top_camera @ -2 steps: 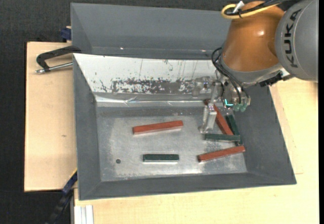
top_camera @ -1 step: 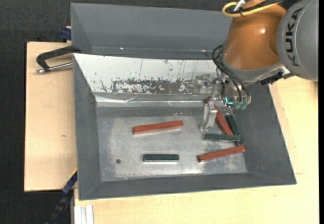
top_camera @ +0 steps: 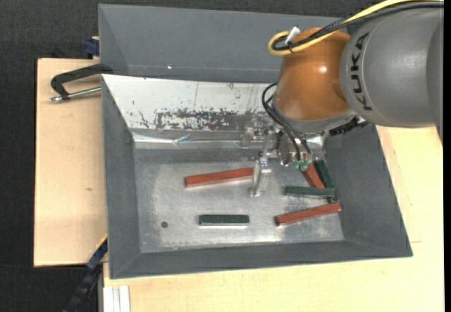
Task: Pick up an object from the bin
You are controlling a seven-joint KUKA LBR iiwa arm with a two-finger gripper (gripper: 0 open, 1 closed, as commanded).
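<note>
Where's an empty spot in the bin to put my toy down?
The bin floor on the left, beside the long red stick and the dark green stick, is bare. The right side is crowded: the end effector and four more sticks.

A dark green stick (top_camera: 223, 220) lies at the front, apart from a red stick (top_camera: 308, 215) and a second green stick (top_camera: 310, 192).

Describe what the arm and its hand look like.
The arm is a thick, rounded grey link with black KUKA lettering. A glossy orange dome-shaped cover sits at its wrist, with a yellow cable and thin black cables looping past. Below is a small silvery metal hand.
</note>
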